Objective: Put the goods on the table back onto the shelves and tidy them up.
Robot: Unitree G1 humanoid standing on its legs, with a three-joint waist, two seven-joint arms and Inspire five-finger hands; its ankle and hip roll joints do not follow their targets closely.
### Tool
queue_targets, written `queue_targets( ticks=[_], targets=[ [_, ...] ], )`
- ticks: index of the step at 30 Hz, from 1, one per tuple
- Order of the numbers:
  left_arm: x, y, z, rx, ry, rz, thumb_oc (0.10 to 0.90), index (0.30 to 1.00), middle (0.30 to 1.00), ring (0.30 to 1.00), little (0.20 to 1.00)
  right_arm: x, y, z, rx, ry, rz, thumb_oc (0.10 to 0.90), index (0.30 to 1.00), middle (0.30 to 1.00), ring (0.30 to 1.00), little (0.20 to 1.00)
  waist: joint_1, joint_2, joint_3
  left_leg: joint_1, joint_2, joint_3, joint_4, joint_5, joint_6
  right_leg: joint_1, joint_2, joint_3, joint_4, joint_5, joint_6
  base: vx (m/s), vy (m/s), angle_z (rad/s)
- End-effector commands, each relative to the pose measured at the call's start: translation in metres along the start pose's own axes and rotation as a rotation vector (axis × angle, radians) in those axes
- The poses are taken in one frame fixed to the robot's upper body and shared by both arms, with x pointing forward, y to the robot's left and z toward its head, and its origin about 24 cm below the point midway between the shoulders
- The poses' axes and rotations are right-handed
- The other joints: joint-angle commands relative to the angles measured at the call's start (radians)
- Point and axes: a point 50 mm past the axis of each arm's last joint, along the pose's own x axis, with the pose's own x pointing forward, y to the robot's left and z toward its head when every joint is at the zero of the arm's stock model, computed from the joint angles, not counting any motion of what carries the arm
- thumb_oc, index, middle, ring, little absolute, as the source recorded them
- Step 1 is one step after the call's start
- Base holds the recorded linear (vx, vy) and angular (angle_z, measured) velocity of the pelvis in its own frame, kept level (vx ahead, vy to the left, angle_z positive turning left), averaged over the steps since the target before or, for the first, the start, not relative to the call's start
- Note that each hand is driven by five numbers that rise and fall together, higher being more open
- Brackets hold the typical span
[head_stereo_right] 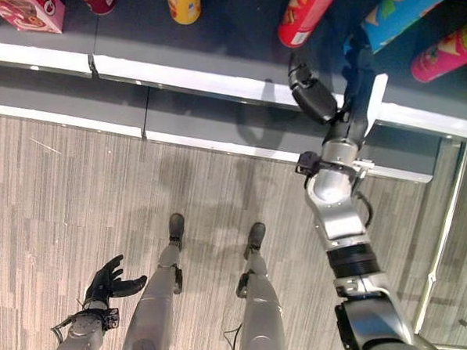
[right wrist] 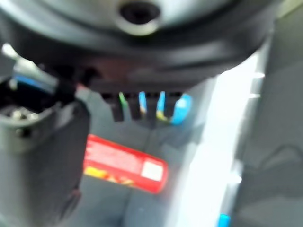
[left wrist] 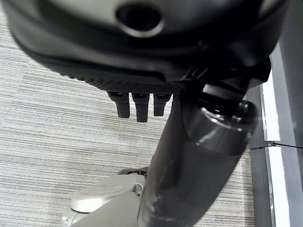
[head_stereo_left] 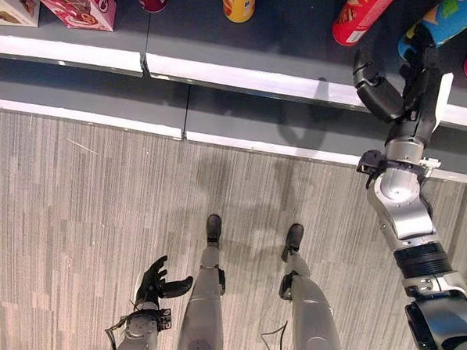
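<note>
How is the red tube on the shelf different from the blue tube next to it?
The red tube has yellow markings; the blue tube has a yellow-green end. The red tube lies free on the shelf, beside the right hand's thumb, while the hand's fingers reach up against the blue tube. Both are long round cans, tilted the same way.

Red can (head_stereo_left: pixel 370 7) lies left of blue can (head_stereo_left: pixel 443 19)

The shelf (head_stereo_left: pixel 210 35) is dark grey with white front edges. On it lie a red can (head_stereo_left: pixel 370 7) with yellow marks, a blue can (head_stereo_right: pixel 408 1) (green at its end), a pink can (head_stereo_right: pixel 446 52), a yellow bottle (head_stereo_left: pixel 239 2) and a pink-red box (head_stereo_left: pixel 80 10). The floor (head_stereo_left: pixel 78 207) is grey, finely striped.
</note>
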Motion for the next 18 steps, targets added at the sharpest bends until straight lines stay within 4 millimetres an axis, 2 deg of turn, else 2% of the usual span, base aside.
queue_targets(
  ticks=[1,6,14,18],
  targets=[
    [-0.014,0.023,-0.025,0.018,0.064,0.074,0.800,0.900,0.900,0.900,0.900,0.028,-0.015,0.057,0.088,-0.263,-0.039,0.800,0.900,0.900,0.900,0.900,0.003,0.005,-0.026,-0.008,0.088,-0.011,0.073,-0.064,-0.078,-0.034,-0.063,0.091,0.172,-0.129,0.062,0.00,0.000,0.00],
    [-0.014,0.023,-0.025,0.020,0.059,0.065,0.800,0.900,0.900,0.900,0.900,0.033,-0.014,0.048,0.107,-0.206,-0.036,0.800,0.900,0.900,0.900,0.900,0.008,0.006,-0.026,-0.009,0.087,-0.012,0.071,-0.062,-0.078,-0.029,-0.066,0.087,0.168,-0.127,0.063,0.00,0.000,0.00],
    [-0.014,0.021,-0.028,0.037,0.066,0.041,0.800,0.900,0.900,0.900,0.900,0.056,-0.007,0.054,0.072,-0.185,-0.018,0.800,0.900,0.900,0.900,0.900,0.028,0.015,-0.026,-0.010,0.084,-0.012,0.064,-0.057,-0.080,-0.025,-0.070,0.082,0.167,-0.125,0.063,0.00,0.000,0.00],
    [-0.014,0.020,-0.028,0.037,0.068,0.034,0.800,0.900,0.900,0.900,0.900,0.060,-0.004,0.053,0.085,-0.169,-0.017,0.800,0.900,0.900,0.900,0.900,0.031,0.016,-0.026,-0.009,0.084,-0.014,0.062,-0.056,-0.081,-0.023,-0.070,0.081,0.166,-0.128,0.063,0.00,0.000,0.00]
  ],
)
